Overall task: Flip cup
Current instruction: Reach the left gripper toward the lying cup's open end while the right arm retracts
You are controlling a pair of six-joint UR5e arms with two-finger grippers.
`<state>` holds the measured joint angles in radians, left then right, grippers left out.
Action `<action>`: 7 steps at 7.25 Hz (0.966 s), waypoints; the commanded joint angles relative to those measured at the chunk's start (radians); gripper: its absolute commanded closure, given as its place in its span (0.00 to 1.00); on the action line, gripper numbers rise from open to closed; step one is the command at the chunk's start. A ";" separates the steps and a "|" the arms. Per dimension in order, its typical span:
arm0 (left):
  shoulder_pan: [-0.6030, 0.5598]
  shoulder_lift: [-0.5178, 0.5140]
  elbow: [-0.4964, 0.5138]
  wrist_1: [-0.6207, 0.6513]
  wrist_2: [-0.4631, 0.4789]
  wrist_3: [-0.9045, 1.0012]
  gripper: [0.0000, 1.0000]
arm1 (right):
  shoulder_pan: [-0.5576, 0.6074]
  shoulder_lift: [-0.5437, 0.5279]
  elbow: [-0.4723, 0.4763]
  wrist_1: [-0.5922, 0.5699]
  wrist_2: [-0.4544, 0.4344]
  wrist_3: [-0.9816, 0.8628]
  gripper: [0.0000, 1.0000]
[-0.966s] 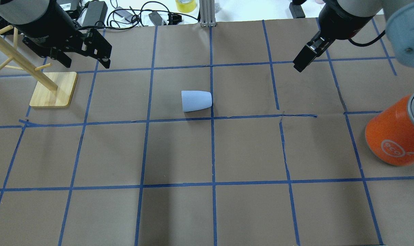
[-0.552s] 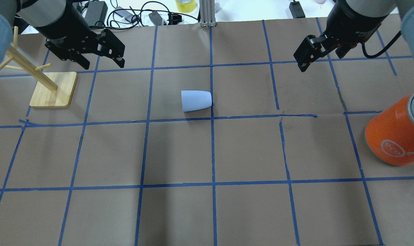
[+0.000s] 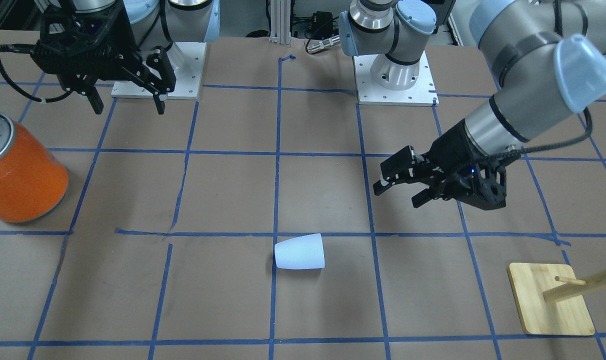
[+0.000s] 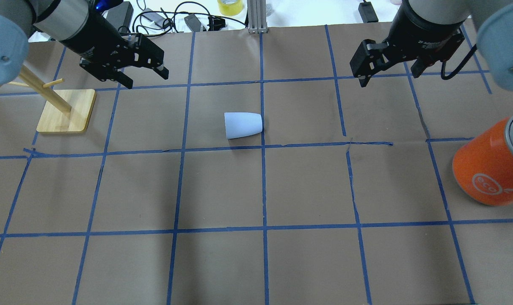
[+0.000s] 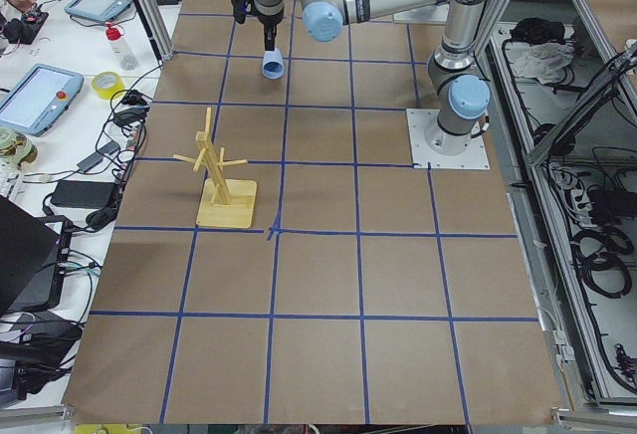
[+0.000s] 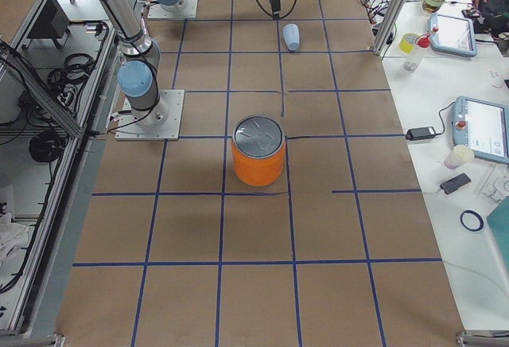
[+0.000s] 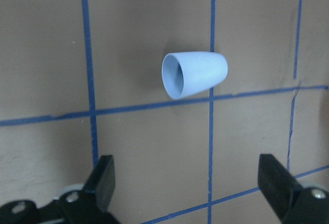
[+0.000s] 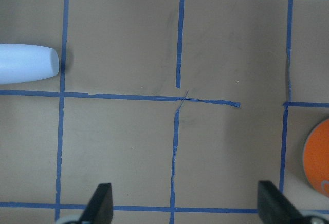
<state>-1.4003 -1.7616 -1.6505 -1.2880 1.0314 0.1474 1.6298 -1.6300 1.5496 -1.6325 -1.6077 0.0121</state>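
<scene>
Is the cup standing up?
No, the cup lies on its side on the table.

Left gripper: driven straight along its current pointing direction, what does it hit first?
Likely the cup, lying on its side, mouth toward the open left gripper; depth is unclear, so it may touch the table paper just short.

At nine o'clock the right wrist view crops the pale blue-white tapered cup (image 8: 25, 63). At four o'clock it crops the orange cylindrical can (image 8: 317, 152).
</scene>
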 commanded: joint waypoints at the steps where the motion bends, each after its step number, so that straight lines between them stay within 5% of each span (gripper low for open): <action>1: 0.007 -0.109 -0.055 0.139 -0.118 -0.012 0.00 | 0.002 0.001 0.004 -0.001 0.008 0.022 0.00; 5: 0.001 -0.247 -0.086 0.243 -0.215 -0.014 0.02 | 0.002 -0.002 0.017 0.003 0.008 0.019 0.00; 7: -0.005 -0.312 -0.168 0.440 -0.325 -0.096 0.02 | 0.002 -0.004 0.017 0.005 0.006 0.019 0.00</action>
<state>-1.4023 -2.0342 -1.7774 -0.9576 0.7613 0.0945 1.6322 -1.6324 1.5662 -1.6290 -1.6002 0.0307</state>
